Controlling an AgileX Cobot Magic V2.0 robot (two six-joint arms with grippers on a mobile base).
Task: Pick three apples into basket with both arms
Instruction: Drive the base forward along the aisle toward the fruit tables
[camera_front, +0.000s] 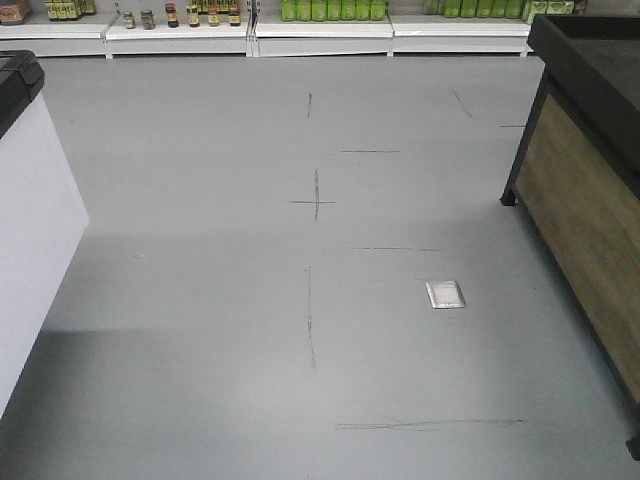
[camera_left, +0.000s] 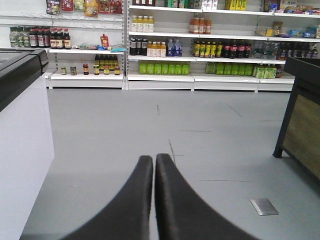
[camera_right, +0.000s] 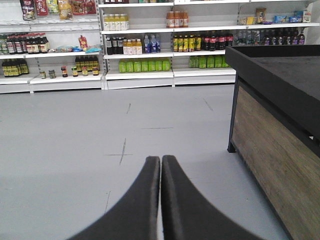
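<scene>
Nearest to us, the left pincer (camera_left: 154, 161) fills the bottom of its wrist view: two smooth, matte black fingers curve inward until their tips meet, clenched on nothing. The right pincer (camera_right: 160, 161) looks the same, its tips pressed together with nothing between them. Beyond both lies only the grey floor (camera_front: 200, 300), flat and faintly glossy. It is scored with thin dark scuff lines and has a small square metal plate (camera_front: 446, 294) set into it. To the left stands a white cabinet (camera_left: 25, 150) with a dark top. To the right is a stand (camera_right: 280, 150) with wood-grain panels under a black rim, and we cannot see into its top. At the far wall, white shelves (camera_left: 165, 80) carry rows of bottles and jars. No apples and no basket show in any view, so we cannot say where they are, and we judge the task not begun. The risk from here is reaching blind: an arm swung toward the stand could knock its hard edge, and a pincer opened too late would push a round, smooth apple away.
</scene>
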